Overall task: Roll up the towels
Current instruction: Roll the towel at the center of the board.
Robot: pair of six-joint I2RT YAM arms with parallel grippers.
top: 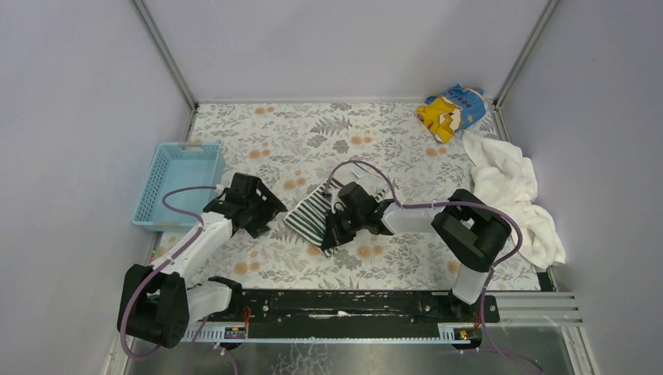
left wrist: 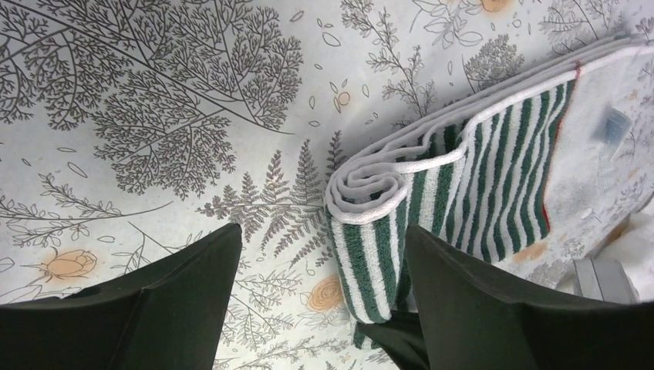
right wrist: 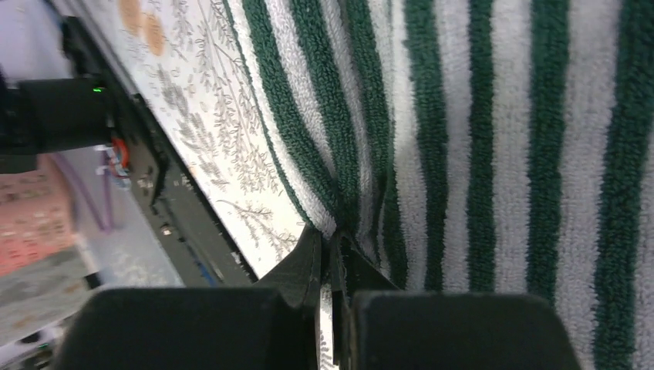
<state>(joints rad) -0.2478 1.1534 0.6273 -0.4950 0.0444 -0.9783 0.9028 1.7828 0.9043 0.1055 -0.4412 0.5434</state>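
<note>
At worktop centre, the striped towel shows a few turns rolled at one end, the rest lying flat. The right end effector pinches its edge, and the left end effector stands wide, facing the roll. The white towel (heaped by the right wall) is not yet rolled. The basket and printed cloth sit apart, and neither appears to obstruct.
</note>
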